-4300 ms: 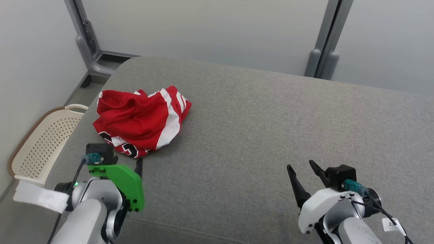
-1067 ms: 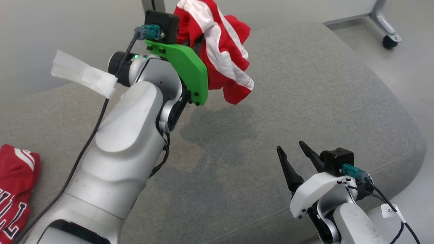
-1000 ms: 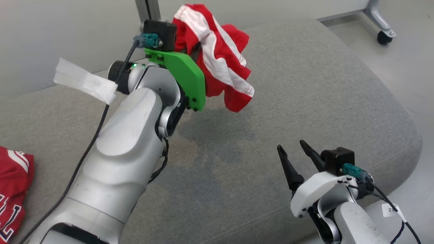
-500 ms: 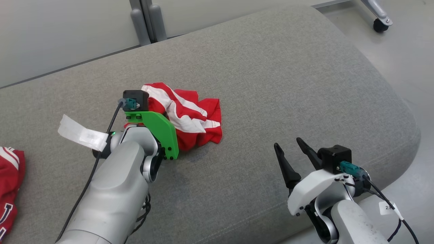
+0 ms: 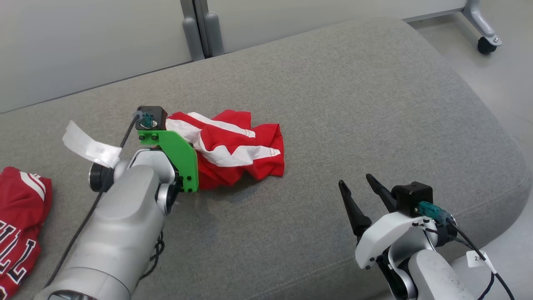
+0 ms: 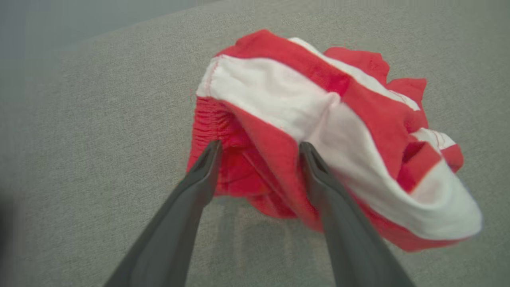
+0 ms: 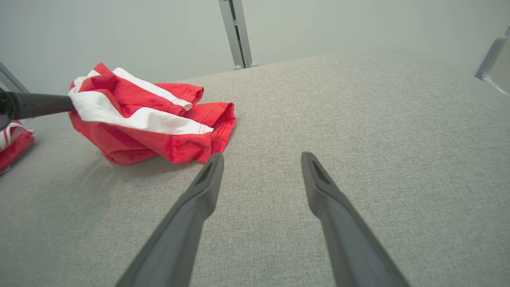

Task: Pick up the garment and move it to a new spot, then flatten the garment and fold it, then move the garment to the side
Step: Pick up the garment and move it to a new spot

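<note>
Over in the middle of the grey upholstered cushion (image 5: 354, 104), the red and white shorts (image 5: 233, 146) sit in a crumpled heap, fully resting on the fabric with nothing dangling. The left gripper (image 6: 259, 147) is right at the near edge of the heap with its jaws apart, one finger either side of the bunched elastic waistband, so it's straddling the cloth rather than pinching it. Reads to me like a let-go pose: the cushion carries the shorts and nothing is clamped.

The right gripper (image 5: 354, 181) sits near the front edge of the cushion, jaws apart too and empty, well clear of the heap. It's probably parked there to keep out of the way and be ready for the spreading bit. Way off to the left there's a red jersey (image 5: 21, 225) with lettering, well apart from the shorts, which makes sense if this patch was picked for working room.

I'd say the relocating step is about wrapped up and flattening comes next. Heads up though, the heap is folded over itself, so finding a real hem or corner will be the fiddly part
</note>
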### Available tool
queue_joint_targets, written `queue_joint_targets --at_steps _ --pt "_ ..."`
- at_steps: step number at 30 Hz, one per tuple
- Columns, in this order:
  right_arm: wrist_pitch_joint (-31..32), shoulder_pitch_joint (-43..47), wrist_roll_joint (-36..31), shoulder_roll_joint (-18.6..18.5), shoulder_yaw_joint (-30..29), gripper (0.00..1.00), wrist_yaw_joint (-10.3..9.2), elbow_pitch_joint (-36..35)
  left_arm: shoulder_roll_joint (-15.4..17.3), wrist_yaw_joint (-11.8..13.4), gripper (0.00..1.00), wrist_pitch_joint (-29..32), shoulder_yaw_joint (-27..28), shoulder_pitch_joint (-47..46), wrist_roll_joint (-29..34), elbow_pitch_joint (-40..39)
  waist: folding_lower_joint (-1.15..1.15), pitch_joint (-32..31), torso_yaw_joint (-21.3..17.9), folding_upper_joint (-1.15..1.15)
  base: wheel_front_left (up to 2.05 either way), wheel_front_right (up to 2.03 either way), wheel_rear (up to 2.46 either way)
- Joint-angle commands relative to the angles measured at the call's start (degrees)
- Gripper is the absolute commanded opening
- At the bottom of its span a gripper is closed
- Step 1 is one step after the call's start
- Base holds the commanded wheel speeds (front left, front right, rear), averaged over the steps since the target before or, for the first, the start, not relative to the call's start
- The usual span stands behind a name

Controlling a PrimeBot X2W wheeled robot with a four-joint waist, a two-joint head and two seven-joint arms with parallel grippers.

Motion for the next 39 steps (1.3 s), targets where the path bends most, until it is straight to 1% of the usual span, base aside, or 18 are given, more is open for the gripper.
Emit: queue_joint_targets --at_steps 1,14,18,24,26,30,39 --pt "0.1 0.9 -0.1 -0.1 -0.2 1.0 0.0 0.1 1.4 0.3 1.0 0.8 -0.1 -1.6 0.3 0.5 0.0 -0.7 0.3 0.0 0.0 0.0 0.0" --pt "0.5 1.9 0.3 -0.1 0.0 1.0 0.0 -0.5 4.9 0.2 1.0 5.5 -0.5 -6.5 0.3 -0.8 0.0 -1.7 -0.5 0.0 0.0 0.0 0.0" --pt "0.6 1.6 0.3 -0.1 0.2 1.0 0.0 -0.7 6.6 0.7 1.0 6.8 -1.4 -7.0 1.2 -1.1 0.0 -0.8 -1.6 0.0 0.0 0.0 0.0" --pt "0.9 0.7 -0.3 -0.1 0.0 1.0 0.0 -1.5 8.4 0.0 1.0 8.8 -2.0 -7.1 1.2 -1.3 0.0 2.3 -2.9 0.0 0.0 0.0 0.0" --pt "0.9 0.6 -0.5 -0.1 -0.5 1.0 0.0 -1.8 8.3 -0.8 1.0 9.8 -2.3 -7.0 0.9 -1.5 0.0 3.5 -2.9 0.0 0.0 0.0 0.0" --pt "0.5 0.3 -0.7 -0.1 -1.1 1.0 0.0 -2.0 6.4 -3.4 1.0 12.5 -1.9 -6.0 -1.1 -2.2 0.0 5.2 -2.3 0.0 0.0 0.0 0.0" --pt "0.0 -1.3 0.3 -0.1 0.2 1.0 0.0 -2.0 4.8 -6.3 1.0 14.9 -2.9 -5.3 -2.5 -3.6 0.0 7.4 -1.3 0.0 0.0 0.0 0.0"
